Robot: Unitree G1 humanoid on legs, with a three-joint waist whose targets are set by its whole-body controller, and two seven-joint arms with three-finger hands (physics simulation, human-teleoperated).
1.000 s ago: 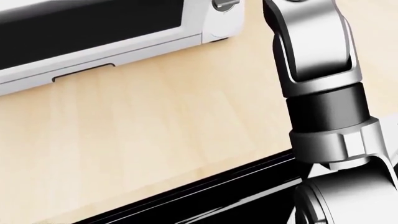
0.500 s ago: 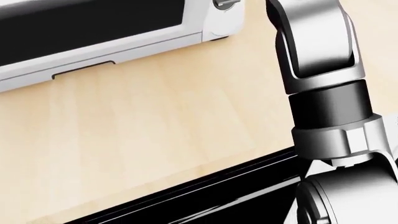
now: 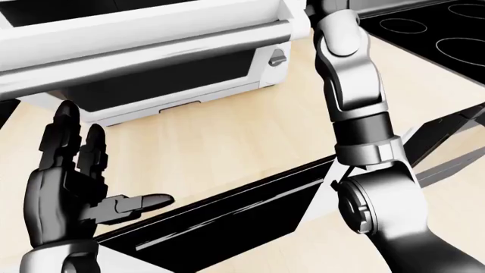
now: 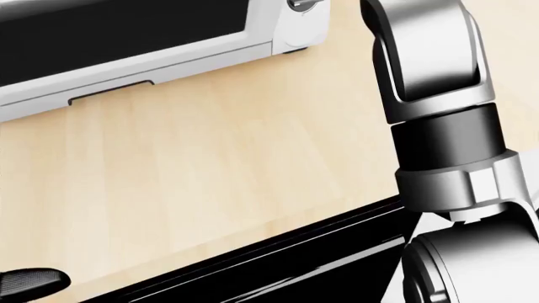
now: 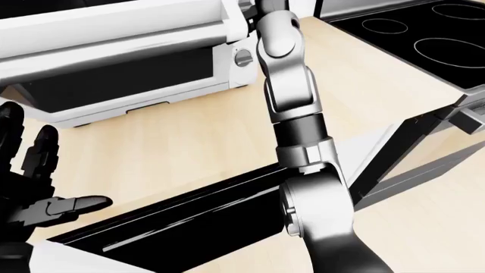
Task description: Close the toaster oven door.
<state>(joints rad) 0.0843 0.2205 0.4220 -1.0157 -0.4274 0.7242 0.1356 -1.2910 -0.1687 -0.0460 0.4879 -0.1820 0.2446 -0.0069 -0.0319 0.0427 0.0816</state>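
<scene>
— Where is the toaster oven?
— There is one toaster oven [image 3: 174, 79], white, at the top left of the left-eye view. It sits on the light wooden counter [image 3: 227, 142]. Its door [image 3: 144, 34] is a wide white flap with a long bar handle, and it sticks out above the dark opening. So the door is not shut.
— Is anything inside it?
— I only see dark in there. I cannot tell.
— How many knobs?
— One round knob [image 3: 277, 57] shows on its right side.
— How many hands can you see?
— One. The left hand [image 3: 72, 182] is black, low on the left, away from the oven. Its fingers are spread out and it holds nothing.
— And the right hand?
— The right arm [image 3: 356, 108] goes up past the oven's right side, but the hand is cut off at the top. I cannot tell how it is.
— What else?
— One black stove top [image 5: 409, 40] with ring marks, at the top right of the right-eye view.
</scene>
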